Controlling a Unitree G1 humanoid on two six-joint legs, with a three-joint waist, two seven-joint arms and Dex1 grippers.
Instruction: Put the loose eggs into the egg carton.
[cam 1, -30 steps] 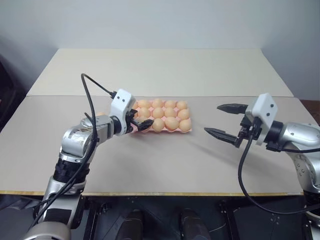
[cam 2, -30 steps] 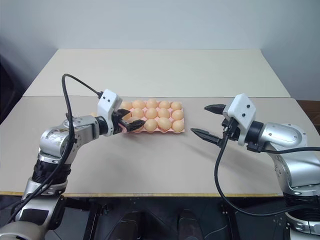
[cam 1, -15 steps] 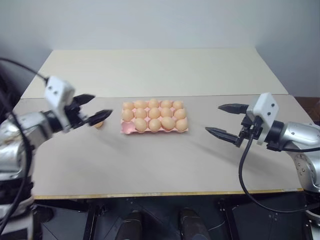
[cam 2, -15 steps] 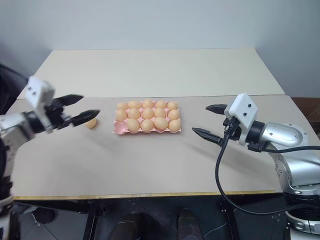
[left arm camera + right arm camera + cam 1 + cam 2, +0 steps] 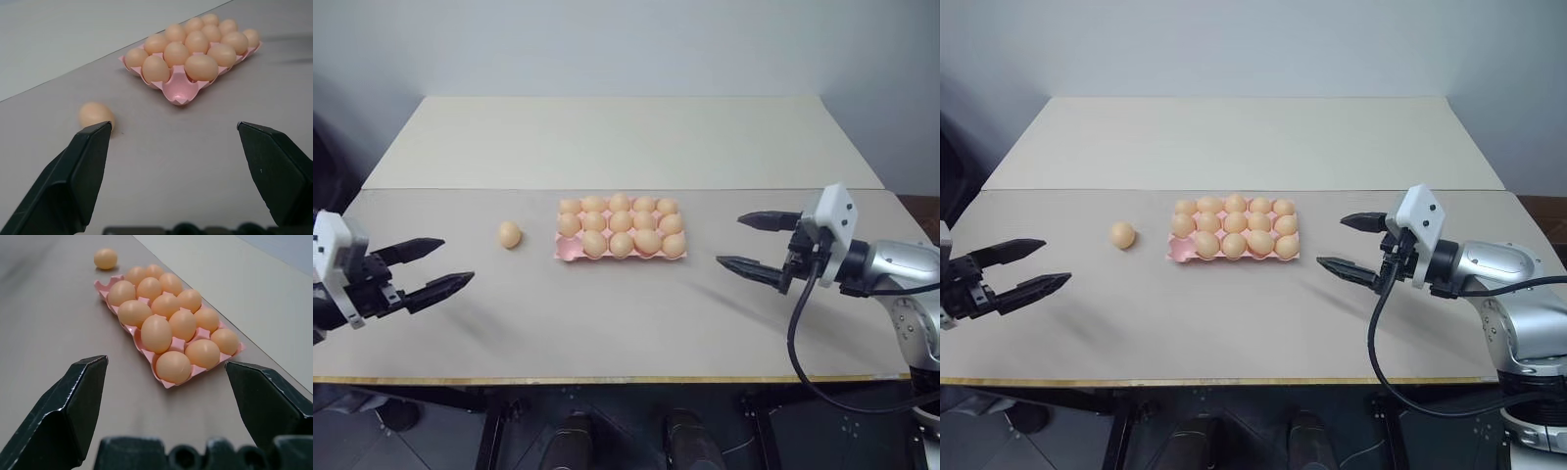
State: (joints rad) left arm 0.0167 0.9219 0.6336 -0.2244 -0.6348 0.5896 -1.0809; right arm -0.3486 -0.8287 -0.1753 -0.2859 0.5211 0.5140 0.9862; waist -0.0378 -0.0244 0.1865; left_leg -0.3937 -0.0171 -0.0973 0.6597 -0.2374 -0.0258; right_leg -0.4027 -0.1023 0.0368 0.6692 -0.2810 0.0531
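Observation:
One loose egg (image 5: pixel 510 233) lies on the table just left of the pink egg carton (image 5: pixel 566 254), apart from it. Eggs sit in all of the carton's cups but the near left corner cup (image 5: pixel 180 90), which shows bare pink. My left gripper (image 5: pixel 438 264) hovers open and empty at the table's left edge, well short of the loose egg (image 5: pixel 96 115). Right of the carton (image 5: pixel 152 361), my right gripper (image 5: pixel 741 241) stands open with nothing between its fingers, pointing toward it.
The grey table (image 5: pixel 626 323) has a lighter second table (image 5: pixel 626 137) butted against its far side. A seam runs between them behind the carton. The near table edge lies below both grippers.
My left gripper has drawn back from the carton's left end to the table's left edge, still open, uncovering the loose egg. The right gripper has stayed put.

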